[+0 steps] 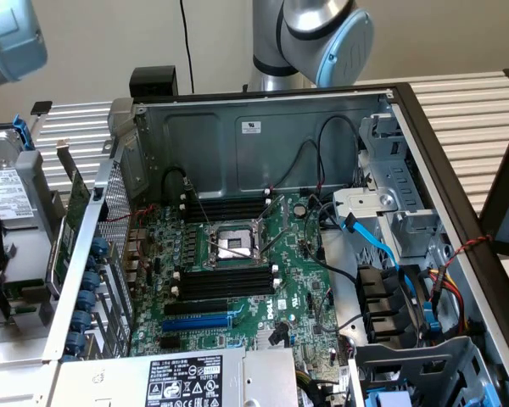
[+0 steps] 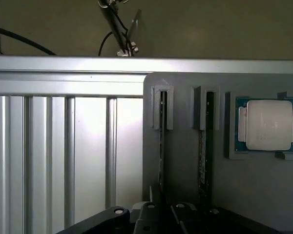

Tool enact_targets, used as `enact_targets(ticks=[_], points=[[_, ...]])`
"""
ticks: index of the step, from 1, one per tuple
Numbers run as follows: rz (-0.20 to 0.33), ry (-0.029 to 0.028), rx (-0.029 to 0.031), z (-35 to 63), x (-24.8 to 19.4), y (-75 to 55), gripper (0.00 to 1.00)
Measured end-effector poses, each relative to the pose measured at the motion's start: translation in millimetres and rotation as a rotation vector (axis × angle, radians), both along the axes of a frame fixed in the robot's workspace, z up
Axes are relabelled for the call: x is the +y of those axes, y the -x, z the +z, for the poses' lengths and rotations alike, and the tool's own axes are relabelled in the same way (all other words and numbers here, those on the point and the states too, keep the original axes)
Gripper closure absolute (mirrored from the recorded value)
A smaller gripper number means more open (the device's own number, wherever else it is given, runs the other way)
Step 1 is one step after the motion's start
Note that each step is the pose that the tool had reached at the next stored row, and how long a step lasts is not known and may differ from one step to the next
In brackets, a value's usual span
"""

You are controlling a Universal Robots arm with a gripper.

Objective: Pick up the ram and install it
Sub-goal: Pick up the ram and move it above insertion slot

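Note:
Two ram sticks stand on edge in a grey holder (image 2: 185, 161) in the wrist view. One ram (image 2: 162, 146) is a thin dark strip, and my gripper (image 2: 163, 214) sits right over its near end, hiding that end. The other ram (image 2: 203, 156) stands parallel, a short way to the side. In the exterior view the open computer case (image 1: 263, 127) shows the green motherboard (image 1: 288, 288) with black memory slots (image 1: 225, 281) beside the processor socket (image 1: 233, 244) and a second bank (image 1: 225, 209) behind it.
A processor chip (image 2: 268, 124) lies in the holder beside the sticks. Ribbed aluminium table (image 2: 63, 156) lies next to the holder. In the case are a long blue slot (image 1: 195, 323), blue cables (image 1: 373, 237) and drive bays (image 1: 399, 314). A green expansion card (image 1: 76, 208) leans outside the case wall.

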State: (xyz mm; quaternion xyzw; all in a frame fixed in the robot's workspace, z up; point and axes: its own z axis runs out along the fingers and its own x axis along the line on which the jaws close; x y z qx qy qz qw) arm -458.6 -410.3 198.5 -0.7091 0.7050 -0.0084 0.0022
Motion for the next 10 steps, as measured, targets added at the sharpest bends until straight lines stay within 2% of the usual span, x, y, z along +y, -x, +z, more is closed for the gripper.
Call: enact_targets(ticks=[10], points=[[0.001,0.0003,0.0005,44.7,-0.8,-0.1,0.86]])
